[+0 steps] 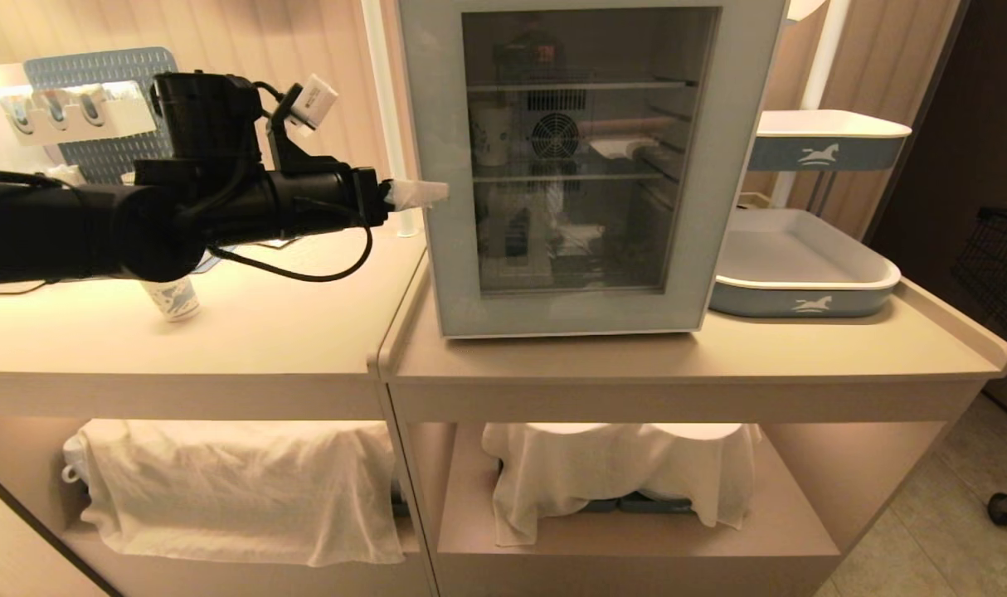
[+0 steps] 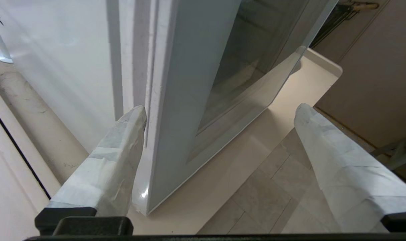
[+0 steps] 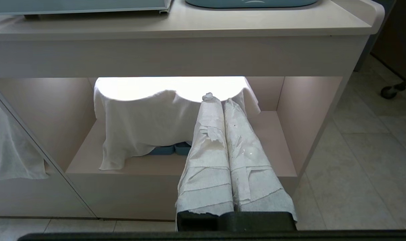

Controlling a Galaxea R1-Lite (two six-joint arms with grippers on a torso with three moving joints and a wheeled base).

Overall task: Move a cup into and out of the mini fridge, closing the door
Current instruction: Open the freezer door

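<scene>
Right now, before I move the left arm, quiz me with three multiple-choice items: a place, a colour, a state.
1. Where is the blue-swirl paper cup?
A. on the floor
B. on the left counter
C. on a chair

2. What colour is the frame of the door?
A. pale grey-blue
B. black
C. red

3. How is the left gripper?
A. open, astride the door's edge
B. shut on the cup
C. shut on nothing

Answers: B, the cup stands on the counter under the arm; A, the frame around the glass is pale grey-blue; A, its fingers stand wide apart.
</scene>
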